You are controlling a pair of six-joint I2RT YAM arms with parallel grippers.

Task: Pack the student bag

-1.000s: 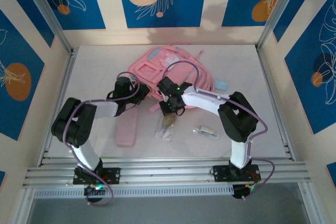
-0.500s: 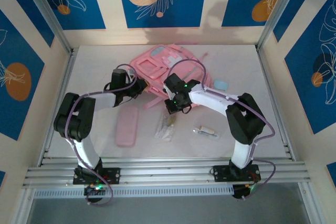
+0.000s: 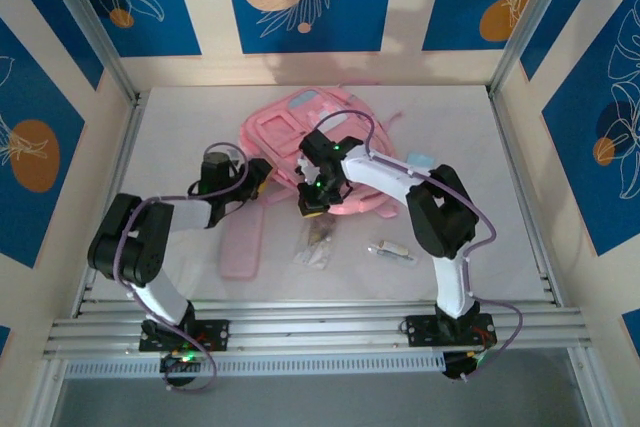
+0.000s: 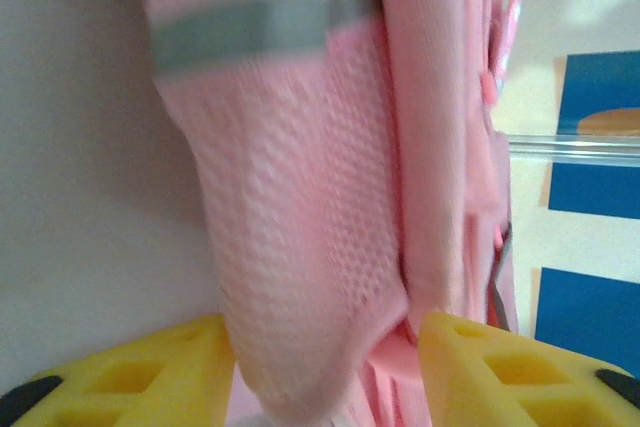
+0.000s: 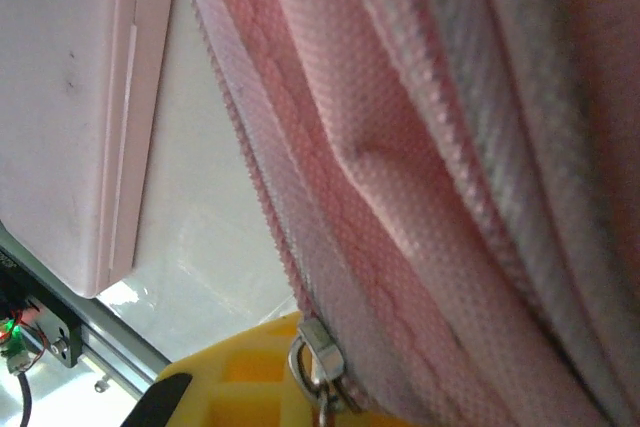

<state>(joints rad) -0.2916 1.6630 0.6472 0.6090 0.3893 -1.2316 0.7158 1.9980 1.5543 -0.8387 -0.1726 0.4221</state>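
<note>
L hand (image 4: 322, 372) opened since prev, straddling student bag (image 4: 300, 217).

No legible text or labels

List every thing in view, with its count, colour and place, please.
student bag: 1, pink, far middle
pencil case: 1, pink, near left of bag
clear packet: 1, transparent, right of the pencil case
small object: 1, white, right of the packet
flat item: 1, pale blue, right of bag
table: 1, white, under everything
left gripper: 1, yellow fingers, apart around bag fabric
right gripper: 1, yellow fingers, shut, at the bag
</note>
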